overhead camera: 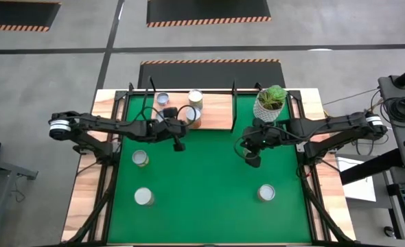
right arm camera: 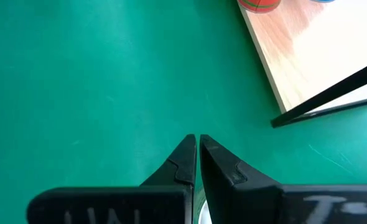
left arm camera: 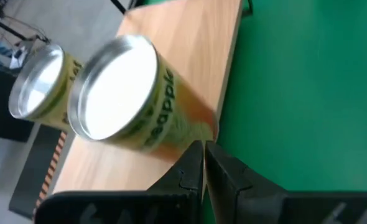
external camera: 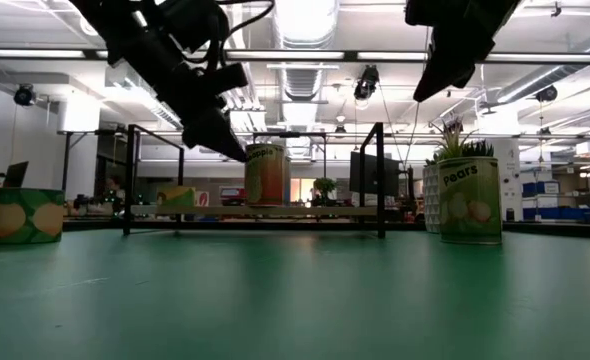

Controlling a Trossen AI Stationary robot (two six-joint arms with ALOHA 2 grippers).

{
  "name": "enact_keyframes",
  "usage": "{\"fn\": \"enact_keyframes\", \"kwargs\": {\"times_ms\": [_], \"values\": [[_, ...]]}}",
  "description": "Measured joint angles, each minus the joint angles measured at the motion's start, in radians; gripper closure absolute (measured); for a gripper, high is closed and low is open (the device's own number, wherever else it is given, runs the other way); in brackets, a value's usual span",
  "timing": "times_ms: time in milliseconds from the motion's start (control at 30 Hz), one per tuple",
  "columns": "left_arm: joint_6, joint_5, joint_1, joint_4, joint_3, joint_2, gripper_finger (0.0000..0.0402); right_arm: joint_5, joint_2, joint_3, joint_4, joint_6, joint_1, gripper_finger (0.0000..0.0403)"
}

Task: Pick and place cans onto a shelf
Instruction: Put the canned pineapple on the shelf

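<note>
The shelf (overhead camera: pixel 216 113), a light-wood board with thin black uprights, stands at the mat's far side. Four cans rest upright on their bases on it (overhead camera: pixel 163 99) (overhead camera: pixel 195 98) (overhead camera: pixel 193 114); the left wrist view shows two of them (left arm camera: pixel 118 87) (left arm camera: pixel 37 81). Four more cans stand upright on the green mat (overhead camera: pixel 140 158) (overhead camera: pixel 144 197) (overhead camera: pixel 266 193). My left gripper (overhead camera: pixel 178 145) (left arm camera: pixel 203 152) hangs shut just in front of the shelf's near edge, close to the nearest shelf can. My right gripper (overhead camera: pixel 252 162) (right arm camera: pixel 197 142) is shut above a can on the mat, right of the shelf.
A white pot with a green plant (overhead camera: pixel 270 103) stands at the shelf's right end, just beyond my right arm. The green mat (overhead camera: pixel 209 178) lies bare in the middle between the loose cans. Black frame rails run along the table's left and right edges.
</note>
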Motion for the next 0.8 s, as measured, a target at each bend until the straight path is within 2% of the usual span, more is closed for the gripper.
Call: {"fn": "enact_keyframes", "kwargs": {"times_ms": [400, 800], "values": [[0.000, -0.001, 0.024, 0.036, -0.001, -0.004, 0.0402, 0.000, 0.000, -0.002, 0.022, 0.013, 0.000, 0.0394], [0.005, -0.001, 0.042, 0.098, 0.004, 0.063, 0.0402, 0.000, 0.000, -0.002, 0.025, 0.005, 0.000, 0.0394]]}}
